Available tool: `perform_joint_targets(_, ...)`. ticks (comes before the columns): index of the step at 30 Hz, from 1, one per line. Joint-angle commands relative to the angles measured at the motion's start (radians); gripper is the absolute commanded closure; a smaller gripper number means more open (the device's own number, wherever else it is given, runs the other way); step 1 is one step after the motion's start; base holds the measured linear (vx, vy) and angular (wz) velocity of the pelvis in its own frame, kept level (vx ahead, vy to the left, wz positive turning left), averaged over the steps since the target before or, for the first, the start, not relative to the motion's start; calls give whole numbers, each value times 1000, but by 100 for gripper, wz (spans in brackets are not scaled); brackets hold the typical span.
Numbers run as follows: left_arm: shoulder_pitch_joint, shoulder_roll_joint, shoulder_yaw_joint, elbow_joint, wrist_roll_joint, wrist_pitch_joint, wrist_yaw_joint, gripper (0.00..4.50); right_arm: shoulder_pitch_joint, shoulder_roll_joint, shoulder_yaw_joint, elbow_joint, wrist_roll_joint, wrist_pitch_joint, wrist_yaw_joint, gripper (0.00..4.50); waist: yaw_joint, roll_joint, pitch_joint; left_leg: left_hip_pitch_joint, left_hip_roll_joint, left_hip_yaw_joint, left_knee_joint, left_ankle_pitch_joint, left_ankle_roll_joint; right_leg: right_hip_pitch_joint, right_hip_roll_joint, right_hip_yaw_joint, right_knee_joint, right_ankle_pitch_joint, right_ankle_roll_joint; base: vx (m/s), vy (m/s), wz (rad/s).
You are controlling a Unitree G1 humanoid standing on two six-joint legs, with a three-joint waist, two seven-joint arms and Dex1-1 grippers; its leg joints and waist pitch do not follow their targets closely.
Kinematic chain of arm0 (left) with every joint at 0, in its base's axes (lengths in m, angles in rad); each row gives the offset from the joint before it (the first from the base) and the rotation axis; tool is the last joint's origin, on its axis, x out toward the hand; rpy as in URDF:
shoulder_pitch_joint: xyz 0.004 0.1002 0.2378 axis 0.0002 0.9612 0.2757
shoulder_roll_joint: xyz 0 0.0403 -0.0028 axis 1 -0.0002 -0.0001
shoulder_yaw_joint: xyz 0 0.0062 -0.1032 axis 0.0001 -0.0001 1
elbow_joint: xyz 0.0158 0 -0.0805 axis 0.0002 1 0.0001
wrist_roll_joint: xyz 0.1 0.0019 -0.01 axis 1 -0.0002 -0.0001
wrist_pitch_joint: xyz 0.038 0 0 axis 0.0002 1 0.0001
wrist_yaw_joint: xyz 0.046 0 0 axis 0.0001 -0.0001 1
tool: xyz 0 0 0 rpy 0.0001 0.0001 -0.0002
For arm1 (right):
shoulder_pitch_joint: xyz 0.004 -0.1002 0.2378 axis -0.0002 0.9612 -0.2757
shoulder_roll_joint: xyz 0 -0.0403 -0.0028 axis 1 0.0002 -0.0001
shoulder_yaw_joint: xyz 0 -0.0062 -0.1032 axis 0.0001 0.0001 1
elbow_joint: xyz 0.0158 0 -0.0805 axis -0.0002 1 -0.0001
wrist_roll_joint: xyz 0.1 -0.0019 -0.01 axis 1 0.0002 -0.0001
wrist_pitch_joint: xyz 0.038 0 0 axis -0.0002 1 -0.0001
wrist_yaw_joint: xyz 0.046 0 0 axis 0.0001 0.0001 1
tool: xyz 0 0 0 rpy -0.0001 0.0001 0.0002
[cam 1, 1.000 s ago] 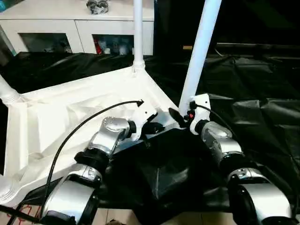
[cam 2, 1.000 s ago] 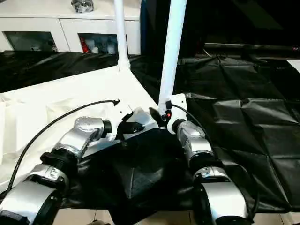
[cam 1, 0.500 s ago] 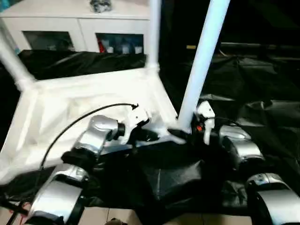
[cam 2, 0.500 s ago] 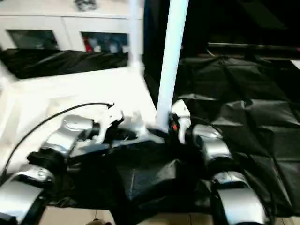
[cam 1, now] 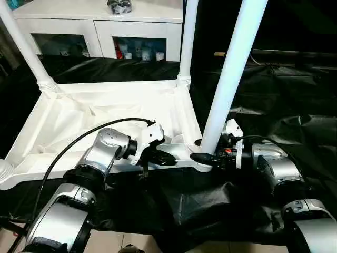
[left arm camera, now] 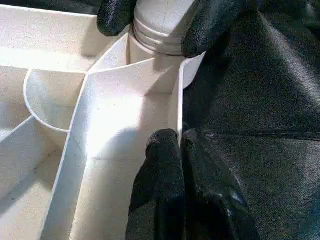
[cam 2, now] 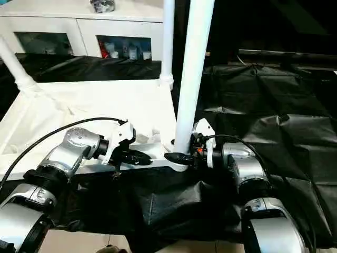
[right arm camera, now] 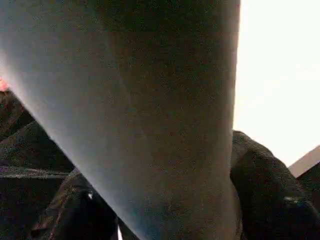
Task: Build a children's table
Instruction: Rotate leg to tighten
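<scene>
Table top [cam 1: 105, 113] is laid underside up on black sheeting [cam 1: 284, 95], with legs seen standing in the corner sockets. Nearest leg [cam 1: 231, 74] is seated at the near right corner socket. Right gripper [cam 1: 206, 156] is placed around that leg's base, fingers on either side of the tube; whether it is actually clamped cannot be told. Left gripper [left arm camera: 181, 150] is closed tight on the thin rim wall of the top, just beside that socket. Parts are judged light, stiff, smooth plastic; the tapered tube is likely slippery, so hold is best taken low near the socket. Rim wall is thin but ribbed, judged fine for steadying. White cabinet [cam 1: 100, 26] stands behind.
</scene>
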Motion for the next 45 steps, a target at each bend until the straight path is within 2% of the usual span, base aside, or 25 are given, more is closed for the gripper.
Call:
perform_joint_targets(1,-22,-76,-3,-9,-6,2,119,450,21,91,69,-2,-8,20,-6,184,-3,-5,-56,23,37,-13,-73,-232,52,43,-49,45,-73,-166,-256,0,0,0)
perform_joint_targets(4,-35,-107,11,11,5,11,208,450,-1,125,35,53,-36,7,-199,185,-5,-6,-53,25,36,-14,-77,-263,32,40,-50,45,-79,-222,-241,0,0,0)
perform_joint_targets(5,-40,-120,15,20,11,12,246,450,-9,137,25,73,-46,9,-268,185,-15,-7,-48,26,34,-18,-83,-304,8,38,-52,44,-87,-302,-219,0,0,0)
perform_joint_targets(7,-44,-135,21,28,14,16,286,450,-17,150,17,93,-55,13,-336,186,-23,-6,-46,31,32,-20,-83,-339,-5,33,-54,46,-98,-378,-194,0,0,0)
perform_joint_targets(8,-49,-153,27,35,17,23,330,450,-29,170,4,122,-65,13,-436,186,-24,-7,-46,28,31,-22,-84,-344,-7,34,-53,46,-100,-397,-181,0,0,0)
perform_joint_targets(10,-52,-168,31,40,19,29,360,450,-40,188,-11,148,-67,16,-522,186,-28,-6,-45,30,31,-23,-86,-352,-12,30,-53,47,-101,-410,-175,0,0,0)
perform_joint_targets(12,-52,-191,33,36,16,46,386,450,-58,222,-40,188,-62,35,-659,186,-34,-9,-43,28,27,-25,-88,-364,-13,31,-52,46,-105,-437,-158,0,0,0)
perform_joint_targets(14,-47,-205,30,26,14,53,392,450,-65,251,-42,205,-63,35,-701,186,-39,-8,-45,30,27,-26,-88,-369,-12,28,-52,47,-107,-438,-155,0,0,0)
perform_joint_targets(15,-45,-208,29,23,14,54,394,450,-65,262,-44,205,-57,26,-687,186,-43,-9,-45,29,26,-26,-88,-367,-8,29,-50,47,-105,-420,-158,0,0,0)
perform_joint_targets(16,-44,-209,30,22,14,53,394,450,-64,268,-46,202,-52,19,-670,130,-45,-12,-46,26,24,-24,-87,-360,2,31,-48,49,-105,-404,-159,0,0,0)
perform_joint_targets(19,-38,-202,27,16,11,47,366,450,-72,276,-49,197,-36,18,-620,111,-44,-11,-49,24,25,-22,-87,-321,24,33,-48,53,-101,-347,-174,0,0,0)
perform_joint_targets(21,-36,-190,24,15,8,41,345,450,-76,268,-31,193,-51,-10,-610,88,-44,-10,-49,22,25,-21,-87,-309,27,34,-46,53,-96,-313,-187,0,0,0)
perform_joint_targets(24,-32,-169,17,7,5,38,300,450,-74,242,-10,180,-53,-53,-528,88,-43,-12,-51,21,25,-20,-85,-298,38,38,-46,54,-92,-279,-201,0,0,0)
perform_joint_targets(27,-23,-130,-2,-9,3,31,206,450,-60,191,17,144,-46,-91,-366,88,-40,-12,-56,17,26,-17,-79,-254,61,44,-43,51,-81,-191,-226,0,0,0)
perform_joint_targets(29,-20,-111,-7,-13,2,29,167,450,-51,167,24,118,-31,-78,-277,88,-35,-12,-58,15,26,-13,-72,-205,94,48,-40,51,-71,-96,-255,0,0,0)
perform_joint_targets(31,-19,-94,-12,-17,1,25,130,450,-41,144,31,93,-21,-61,-198,88,-33,-12,-59,15,26,-11,-68,-176,115,49,-40,50,-65,-48,-277,0,0,0)
perform_joint_targets(33,-19,-81,-15,-19,-1,24,103,450,-32,125,41,76,-18,-51,-143,88,-29,-12,-59,17,28,-9,-67,-173,123,46,-41,50,-65,-47,-285,0,0,0)
perform_joint_targets(36,-19,-53,-23,-22,-2,25,44,450,-11,84,66,40,-7,-22,-15,88,-23,-12,-55,20,30,-10,-71,-207,108,46,-41,50,-72,-114,-280,0,0,0)
perform_joint_targets(39,-20,-34,-26,-25,-2,24,12,450,7,59,92,14,-9,-3,63,117,-14,-11,-53,25,33,-11,-75,-231,88,43,-43,53,-75,-157,-270,0,0,0)
perform_joint_targets(41,-20,-29,-27,-26,-2,25,4,450,14,54,100,4,-14,7,83,120,-11,-11,-53,26,33,-11,-77,-243,74,42,-43,54,-76,-175,-264,0,0,0)
perform_joint_targets(42,-20,-28,-27,-26,-2,26,2,450,16,55,102,1,-14,11,87,144,-10,-10,-53,26,34,-12,-77,-242,71,43,-44,55,-75,-175,-264,0,0,0)
perform_joint_targets(45,-19,-26,-29,-28,-3,27,-2,450,19,62,100,-3,-13,21,86,157,-10,-9,-53,25,33,-13,-78,-240,61,43,-45,55,-76,-179,-262,0,0,0)
